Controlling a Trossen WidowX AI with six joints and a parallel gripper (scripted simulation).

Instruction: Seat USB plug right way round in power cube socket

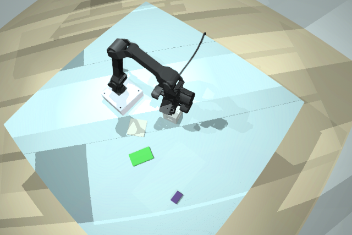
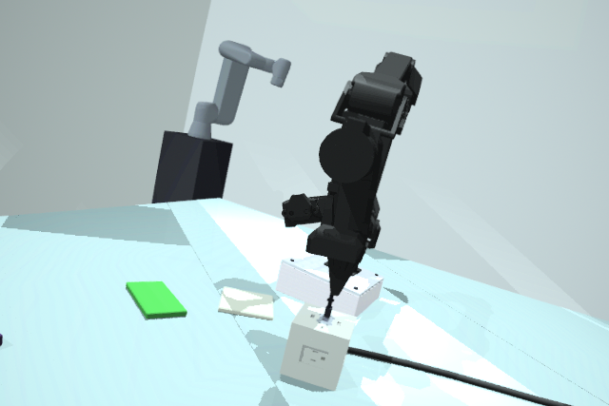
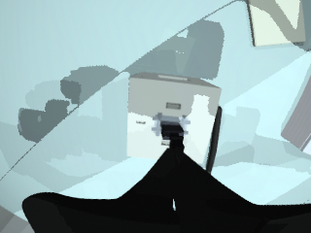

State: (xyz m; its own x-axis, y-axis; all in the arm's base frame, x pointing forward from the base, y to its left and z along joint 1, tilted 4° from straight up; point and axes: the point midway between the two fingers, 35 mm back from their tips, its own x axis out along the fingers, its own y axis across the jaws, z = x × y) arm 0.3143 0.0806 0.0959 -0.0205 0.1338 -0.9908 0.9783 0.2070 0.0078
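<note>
The power cube point(image 1: 172, 118) point(image 2: 301, 372) point(image 3: 142, 97) is off-white and stands upright on the table, with slots on its top and one side. The small black USB plug point(image 2: 327, 312) point(image 3: 172, 130) stands in the top socket, nearly upright, with pale bluish parts around its base. How deep it sits and which way round it is cannot be told. My gripper point(image 2: 335, 294) point(image 3: 171, 154) is above the cube, pointing down, fingers shut together. Its tips are right at the plug's upper end, with the plug's body beyond them and nothing clearly between them. In the top view the arm hides the plug.
A black cable point(image 1: 196, 52) point(image 2: 442, 376) point(image 3: 215, 136) runs beside the cube. A cream pad point(image 1: 139, 124) point(image 2: 245, 304) point(image 3: 277, 29), a green block point(image 1: 141, 156) point(image 2: 154, 298) and a purple block point(image 1: 177, 197) lie on the table. The arm's white base point(image 1: 122, 107) point(image 2: 309, 285) is near the cube.
</note>
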